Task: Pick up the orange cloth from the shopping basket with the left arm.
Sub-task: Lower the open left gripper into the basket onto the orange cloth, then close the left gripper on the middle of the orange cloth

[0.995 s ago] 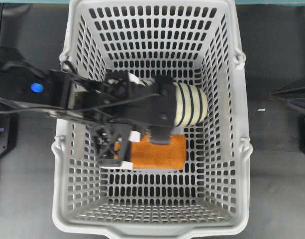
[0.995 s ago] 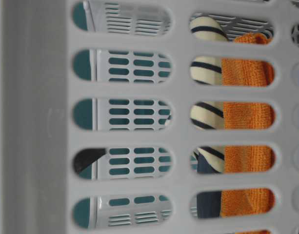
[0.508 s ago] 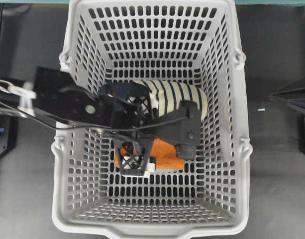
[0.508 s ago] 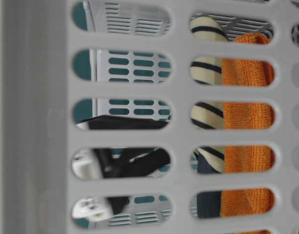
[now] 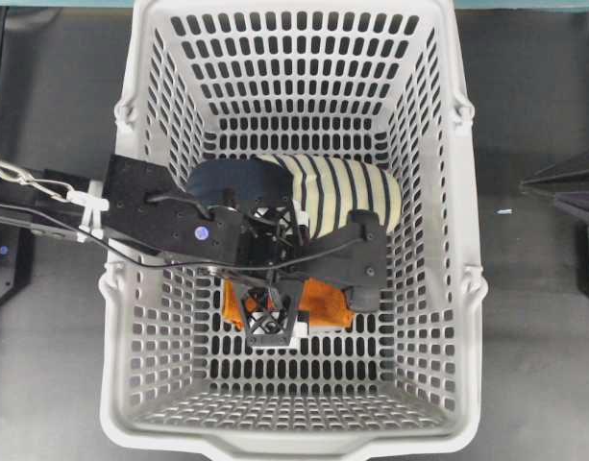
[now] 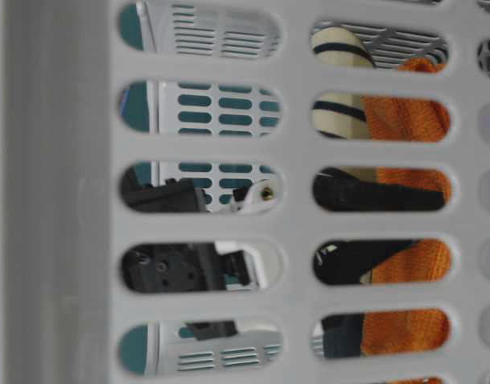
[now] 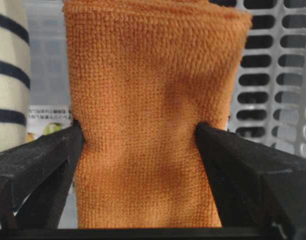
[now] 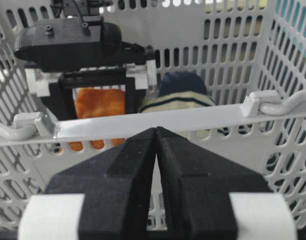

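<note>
left gripper (image 7: pixel 148 150): jaws wide, straddling orange cloth (image 7: pixel 150 115), fingers touching its sides, not yet clamped | cloth: mid-floor of shopping basket (image 5: pixel 448 192), beside striped slipper (image 5: pixel 347 192) | risk: fold slips free, or slipper snags

The left gripper (image 5: pixel 304 312), formerly shut above the basket floor, has been opened and lowered astride the orange cloth (image 5: pixel 318 303). More of the striped slipper (image 5: pixel 347 192) is uncovered; its navy heel is exposed.
</note>
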Tool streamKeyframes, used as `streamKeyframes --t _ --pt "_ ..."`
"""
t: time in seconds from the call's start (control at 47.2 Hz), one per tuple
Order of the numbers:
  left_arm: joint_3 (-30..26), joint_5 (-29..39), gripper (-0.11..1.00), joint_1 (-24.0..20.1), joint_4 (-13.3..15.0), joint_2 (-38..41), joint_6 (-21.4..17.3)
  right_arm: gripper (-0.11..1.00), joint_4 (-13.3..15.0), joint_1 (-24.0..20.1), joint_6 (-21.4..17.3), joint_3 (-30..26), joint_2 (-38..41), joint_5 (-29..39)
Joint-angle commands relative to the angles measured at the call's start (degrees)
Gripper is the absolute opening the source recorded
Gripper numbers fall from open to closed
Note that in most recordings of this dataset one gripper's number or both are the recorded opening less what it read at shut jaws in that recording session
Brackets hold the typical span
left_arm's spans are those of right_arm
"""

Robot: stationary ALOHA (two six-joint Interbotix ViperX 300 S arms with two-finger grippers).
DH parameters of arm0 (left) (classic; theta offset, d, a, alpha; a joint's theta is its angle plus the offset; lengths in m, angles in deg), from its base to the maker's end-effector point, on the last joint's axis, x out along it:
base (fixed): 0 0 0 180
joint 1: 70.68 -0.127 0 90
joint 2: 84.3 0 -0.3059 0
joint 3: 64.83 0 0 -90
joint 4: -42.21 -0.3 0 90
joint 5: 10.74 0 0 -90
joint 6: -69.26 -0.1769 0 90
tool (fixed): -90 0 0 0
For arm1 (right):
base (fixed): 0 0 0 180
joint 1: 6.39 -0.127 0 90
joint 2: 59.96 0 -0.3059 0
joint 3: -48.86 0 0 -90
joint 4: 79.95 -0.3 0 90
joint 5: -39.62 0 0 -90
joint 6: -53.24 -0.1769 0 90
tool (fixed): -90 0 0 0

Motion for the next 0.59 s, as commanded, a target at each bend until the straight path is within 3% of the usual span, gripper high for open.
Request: streamKeyframes --t 0.0,0.127,0.36,0.571 --pt "1.1 -0.4 0.87 0.0 -0.2 -0.4 0.0 0.0 -0.2 0.1 -0.1 -0.3 0.3 -0.5" --pt "1.3 0.0 0.75 0.1 -0.3 -1.0 -0.9 0.0 -0.2 0.1 -0.1 0.1 0.3 -0.5" --pt "-2.1 2.7 0.17 -0.1 -0.3 -5.0 -2.9 0.0 -0.2 0.1 -0.1 0.2 0.1 -0.5" --pt "-11.2 11.6 0.16 0.0 -0.3 -8.7 -5.2 0.0 -0.2 0.1 -0.2 0.2 -0.3 -0.5"
